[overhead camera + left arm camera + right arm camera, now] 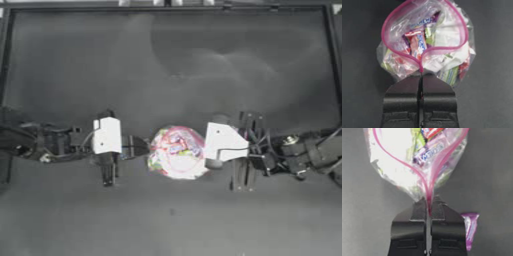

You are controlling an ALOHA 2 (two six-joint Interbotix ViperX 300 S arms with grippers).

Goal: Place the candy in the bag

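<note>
The bag (177, 152) is a clear zip bag full of colourful sweets, and it sits at the table's middle between both arms. My left gripper (145, 147) is shut on one end of its pink seal strip (421, 65), and in the left wrist view the bag's mouth (425, 32) gapes open in a loop. From the other side my right gripper (429, 203) is shut on the opposite end of the strip. The candy (470, 230), a small piece in a shiny purple wrapper, lies on the table beside the right gripper, outside the bag. It is hidden in the top view.
The dark table (174, 65) stretches wide behind the bag, bounded by a raised frame (167, 7) at the back and sides. Cables (264, 145) trail along the right arm.
</note>
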